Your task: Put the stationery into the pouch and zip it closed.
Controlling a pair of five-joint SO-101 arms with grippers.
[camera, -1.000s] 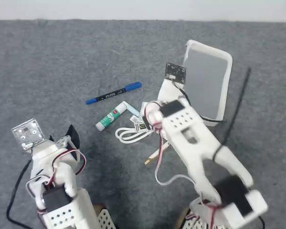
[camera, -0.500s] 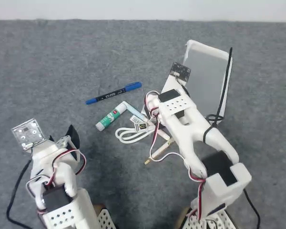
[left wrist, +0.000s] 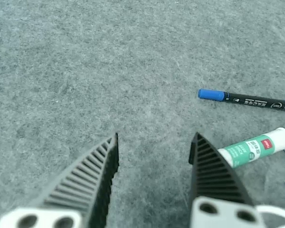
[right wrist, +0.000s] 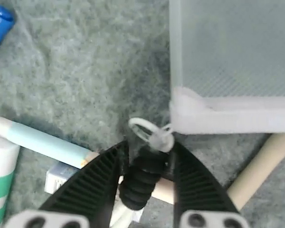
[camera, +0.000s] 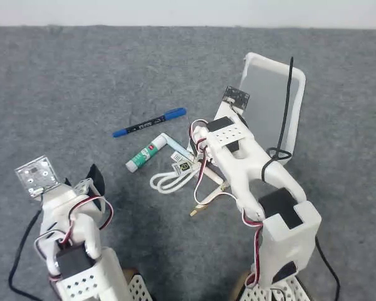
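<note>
**Right gripper nips in at the pouch's corner; stationery lies outside**

The pouch (camera: pixel 272 94), translucent with a white border, lies flat on the grey mat (camera: pixel 75 75) at the far right. I cannot see its near corner from above, because my right arm covers it and a black cable (camera: pixel 287 100) crosses its face. In the right wrist view, the right gripper (right wrist: pixel 149 149) sits at that corner. Its fingers are closing around a black ribbed piece (right wrist: pixel 140 183) (I cannot make out what it is). A small white ring pull (right wrist: pixel 149 132) lies just at the tips.

The blue marker (camera: pixel 149 122), glue stick (camera: pixel 144 155), pale blue stick (camera: pixel 171 142), looped white cord (camera: pixel 169 180) and wooden pencil (camera: pixel 203 204) lie on the mat beside the pouch, the pencil partly under the arm.

The left gripper (left wrist: pixel 154 142) hangs over bare mat, well short of the marker, fingers spread wide.

Over the last second the right arm has lowered its gripper to the mat. The cable has swung across the pouch and the cord loop has slid slightly leftward.

The green glue label, the marker barrel and the tags (camera: pixel 182 164) all carry print too small to read.
</note>
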